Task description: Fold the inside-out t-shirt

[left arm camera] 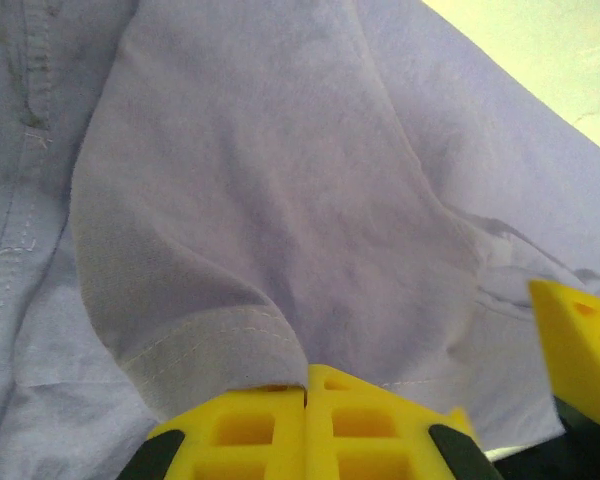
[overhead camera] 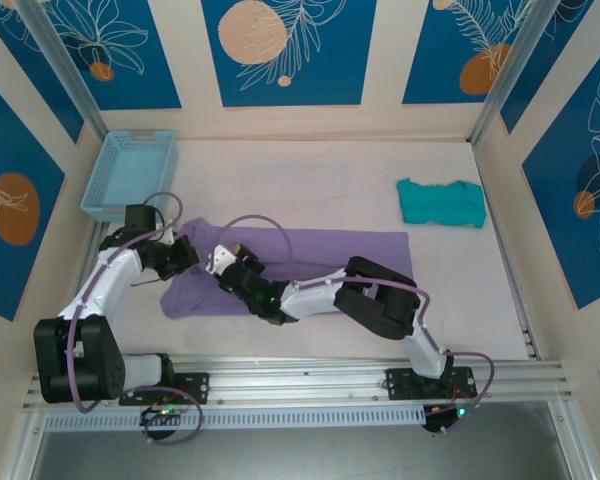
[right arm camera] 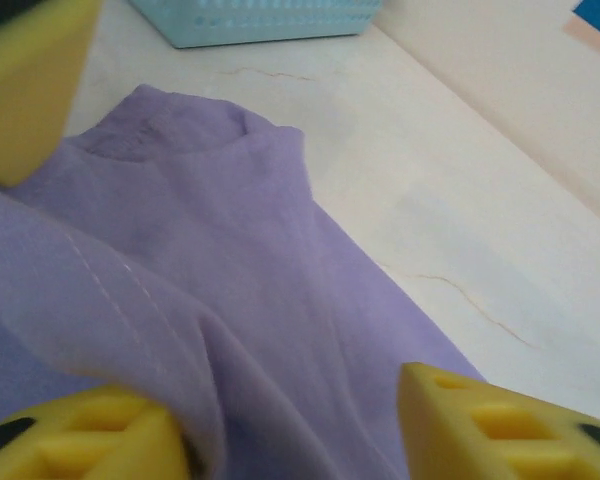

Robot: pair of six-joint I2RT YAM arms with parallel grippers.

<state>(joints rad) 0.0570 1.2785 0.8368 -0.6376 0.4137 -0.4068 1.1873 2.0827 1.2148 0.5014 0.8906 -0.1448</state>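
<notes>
The shirt (overhead camera: pixel 350 250) lay spread near the basket (overhead camera: pixel 130 175), to its right. It looked thin, limp and light, likely to slump, so best held at hems. The left gripper (left arm camera: pixel 305 385) was clamped on a hem. The right gripper (right arm camera: pixel 290 400) stood parted over a fold.

The t-shirt (overhead camera: pixel 330 250) lies spread across the near middle of the worktop (overhead camera: pixel 310 175), its long side running left to right, just behind the arms' bases. The basket (overhead camera: pixel 130 172) sits in the far left corner, behind the shirt's left end and apart from it, while a smaller garment (overhead camera: pixel 440 202) lies toward the far right, well apart from the basket. The left gripper (overhead camera: pixel 185 253) and the right gripper (overhead camera: pixel 223 262) are both at the shirt's left end, close beside each other, the left one nearer the cloth's edge.
</notes>
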